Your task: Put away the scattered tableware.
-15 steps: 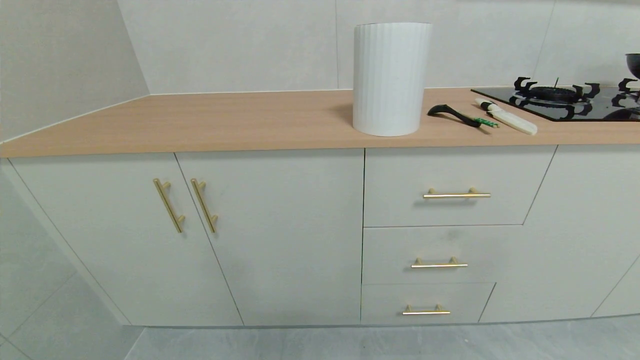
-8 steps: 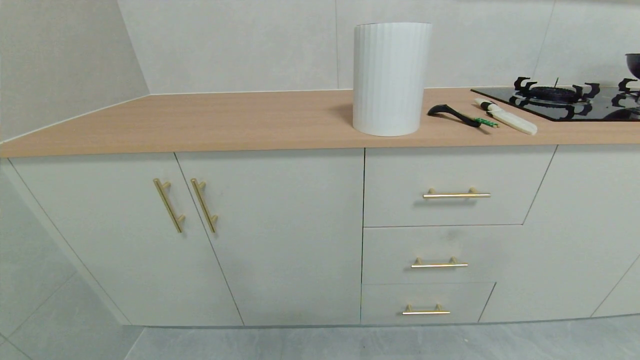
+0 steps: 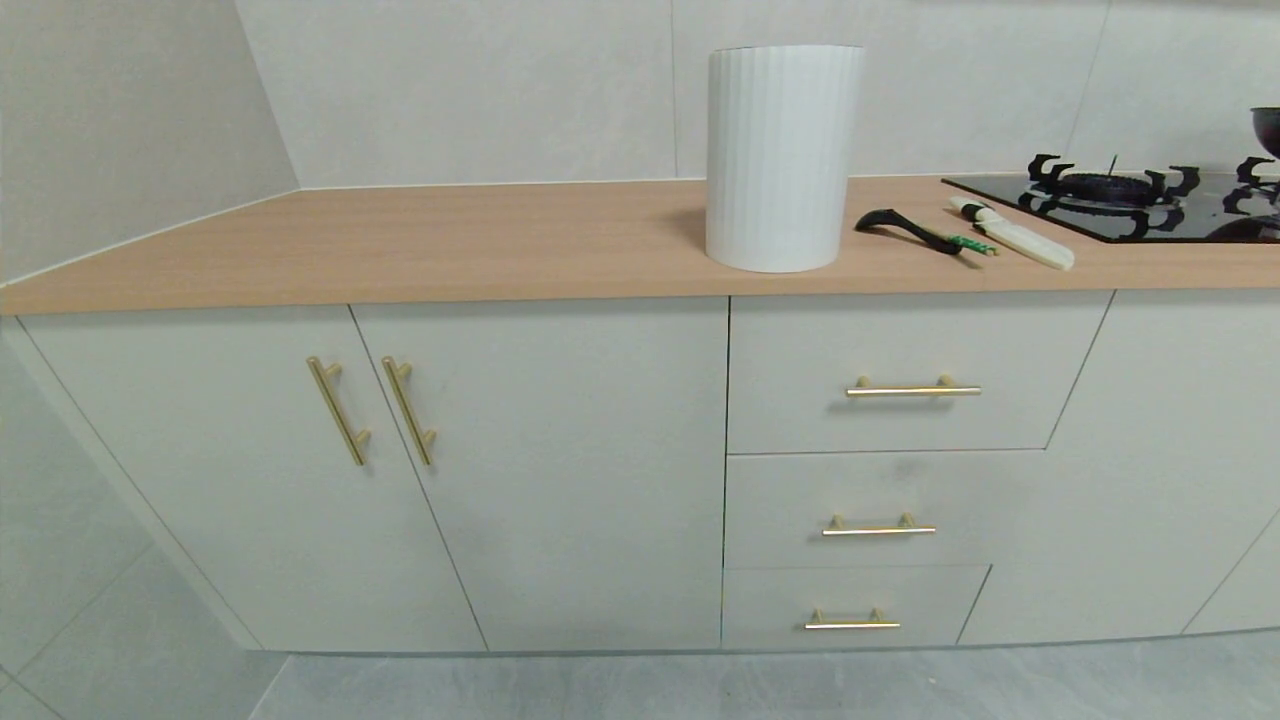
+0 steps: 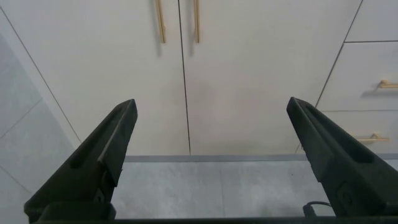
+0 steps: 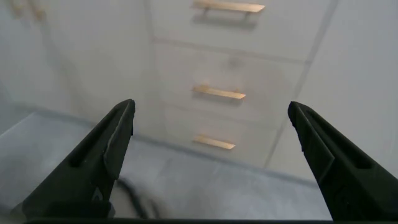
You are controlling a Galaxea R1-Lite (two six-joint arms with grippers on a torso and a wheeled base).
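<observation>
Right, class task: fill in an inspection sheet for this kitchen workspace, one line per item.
surface: wooden countertop, tableware near its right end.
job's things: black utensil and white knife-like utensil lie side by side between the white ribbed container and the hob.
clutter: nothing seen.
grippers: left gripper and right gripper open, empty, low before the cabinet fronts.
cables: dark strand below the right gripper, too blurred to identify.
surroundings: cabinet doors and three drawers shut.

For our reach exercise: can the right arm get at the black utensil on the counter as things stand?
Probably not yet: the right gripper hangs open, low before the drawers; the black utensil lies on the counter beside the white canister. Nothing covers it.
</observation>
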